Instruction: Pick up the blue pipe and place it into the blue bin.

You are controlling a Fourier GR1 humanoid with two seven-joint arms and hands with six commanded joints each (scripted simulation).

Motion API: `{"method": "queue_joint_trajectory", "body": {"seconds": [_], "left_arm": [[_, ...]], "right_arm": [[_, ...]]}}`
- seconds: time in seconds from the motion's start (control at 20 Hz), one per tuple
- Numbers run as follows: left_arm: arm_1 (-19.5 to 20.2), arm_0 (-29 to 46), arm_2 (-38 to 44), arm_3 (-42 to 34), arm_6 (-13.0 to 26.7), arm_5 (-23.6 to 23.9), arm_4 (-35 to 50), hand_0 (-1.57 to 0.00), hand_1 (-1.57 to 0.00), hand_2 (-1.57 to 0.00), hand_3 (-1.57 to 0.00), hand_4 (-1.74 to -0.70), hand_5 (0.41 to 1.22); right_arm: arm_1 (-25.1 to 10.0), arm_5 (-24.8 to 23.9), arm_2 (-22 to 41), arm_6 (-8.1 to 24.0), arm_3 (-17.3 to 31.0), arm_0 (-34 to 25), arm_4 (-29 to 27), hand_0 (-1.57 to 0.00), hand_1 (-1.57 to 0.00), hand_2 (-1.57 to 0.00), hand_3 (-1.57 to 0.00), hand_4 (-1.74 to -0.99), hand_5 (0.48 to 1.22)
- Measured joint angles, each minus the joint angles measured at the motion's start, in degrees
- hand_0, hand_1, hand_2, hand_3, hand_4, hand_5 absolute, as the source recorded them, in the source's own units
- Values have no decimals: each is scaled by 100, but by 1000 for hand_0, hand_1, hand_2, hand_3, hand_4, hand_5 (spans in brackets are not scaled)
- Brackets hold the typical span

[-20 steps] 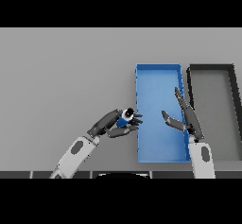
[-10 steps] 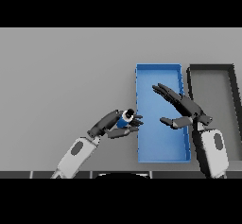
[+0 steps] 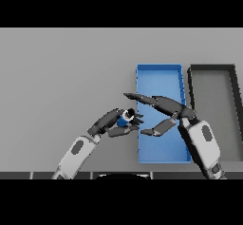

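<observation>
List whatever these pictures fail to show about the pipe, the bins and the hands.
- Blue pipe, head view: mostly wrapped by the left robot hand; length unclear.
- Blue bin: floor partly covered by the right robot hand.
- Black bin: lower left part hidden by the right arm.

1. No text, label, brand, number or sign can be read anywhere in the head view.
2. The blue bin (image 3: pixel 159 72) has plain walls with no marking.
3. The dark bin (image 3: pixel 211 68) beside it also carries no writing.
4. The blue pipe (image 3: pixel 123 120) and the grey table (image 3: pixel 61 77) show no letters.
</observation>
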Motion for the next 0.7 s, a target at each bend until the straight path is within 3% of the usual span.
{"method": "queue_joint_trajectory", "body": {"seconds": [0.15,0.35,0.5,0.6,0.65,0.7], "left_arm": [[-88,0,28,40,40,-129,55,-1571,-1571,-1571,-1571,-1467,1221],[-63,73,138,-28,136,-233,107,-1571,-1571,-1571,-1571,-1469,1221],[-119,143,96,-30,100,-238,-71,-1571,-1571,-1571,-1571,-1465,1221],[-128,101,143,-19,277,-252,-123,-1571,-1571,-1571,-1571,-1517,1221],[-163,88,181,5,214,-259,-98,-1571,-1571,-1571,-1571,-1560,1221],[-164,85,175,3,460,-285,-106,-1571,-1571,-1571,-1571,-1595,1221]], "right_arm": [[165,100,186,8,34,-286,144,-3,-10,-59,1,-1232,545],[401,110,425,292,217,-719,261,-23,-32,-83,1,-1186,521],[557,195,460,327,569,-1051,413,-69,-108,-166,-44,-1204,497],[668,221,559,392,614,-1187,460,-323,-362,-377,-242,-1278,485],[689,266,596,369,600,-1178,455,-507,-530,-538,-401,-1331,489],[738,290,602,348,658,-1247,437,-702,-703,-745,-604,-1406,500]]}}
